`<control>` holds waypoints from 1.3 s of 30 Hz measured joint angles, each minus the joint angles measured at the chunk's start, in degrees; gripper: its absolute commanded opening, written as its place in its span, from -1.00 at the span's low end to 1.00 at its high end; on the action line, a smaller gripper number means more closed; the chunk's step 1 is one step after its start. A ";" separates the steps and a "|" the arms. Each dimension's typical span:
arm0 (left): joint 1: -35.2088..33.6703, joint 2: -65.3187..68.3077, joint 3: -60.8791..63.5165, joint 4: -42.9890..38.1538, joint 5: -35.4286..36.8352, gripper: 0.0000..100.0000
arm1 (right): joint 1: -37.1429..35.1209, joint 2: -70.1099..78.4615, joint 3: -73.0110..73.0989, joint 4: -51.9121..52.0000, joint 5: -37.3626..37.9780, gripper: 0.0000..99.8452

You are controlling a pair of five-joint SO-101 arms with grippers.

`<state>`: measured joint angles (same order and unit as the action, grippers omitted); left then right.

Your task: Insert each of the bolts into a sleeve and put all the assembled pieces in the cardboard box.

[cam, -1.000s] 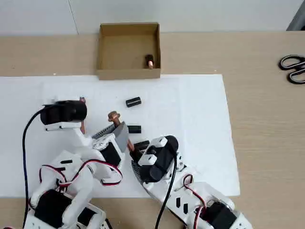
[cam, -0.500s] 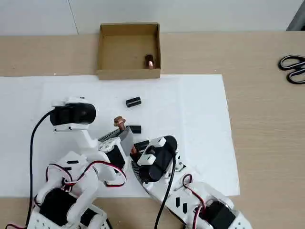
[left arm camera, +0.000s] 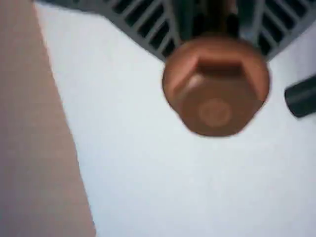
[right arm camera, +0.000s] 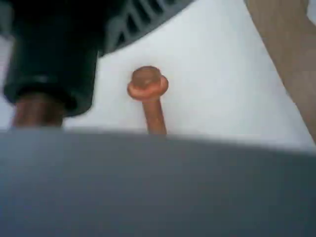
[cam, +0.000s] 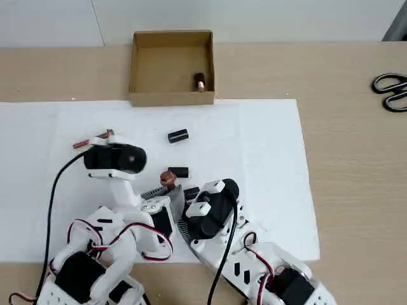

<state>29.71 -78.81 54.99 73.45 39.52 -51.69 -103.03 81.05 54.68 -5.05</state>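
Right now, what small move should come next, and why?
Probably nudge the left tool to push its gripped copper hex-head bolt further into the black cylindrical sleeve in the right gripper; the bolt's shank is already in the sleeve's mouth.

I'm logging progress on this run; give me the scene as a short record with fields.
box: cardboard box, one assembled piece inside
loose sleeves: far sleeve and near sleeve on the white sheet
loose bolt: spare bolt lying on the sheet
grip: left gripper, jaws shut on held bolt
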 measured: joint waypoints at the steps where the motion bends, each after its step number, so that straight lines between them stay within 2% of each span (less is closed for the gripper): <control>1: 0.44 0.09 -0.26 0.44 -0.35 -0.99 | 0.00 0.00 0.00 0.00 0.00 -1.00; 13: 2.90 -0.26 -0.53 5.63 -4.40 -0.99 | -0.09 0.00 0.00 0.00 0.09 -1.00; 23: 3.16 -0.35 0.70 5.89 -7.47 -0.98 | -0.18 0.18 0.18 0.09 0.09 -1.00; 25: 3.16 -0.35 0.70 5.80 -7.47 -0.94 | -0.18 0.18 0.18 0.09 0.09 -1.00; 31: 2.73 -0.44 1.41 5.19 -7.65 -0.61 | 0.09 0.18 0.26 0.09 0.09 -1.00; 39: 2.81 -0.18 2.64 5.98 -7.91 -0.61 | 0.35 0.00 0.09 0.00 0.00 -1.00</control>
<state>32.53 -78.99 57.63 79.43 31.60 -51.34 -103.03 81.14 54.68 -5.05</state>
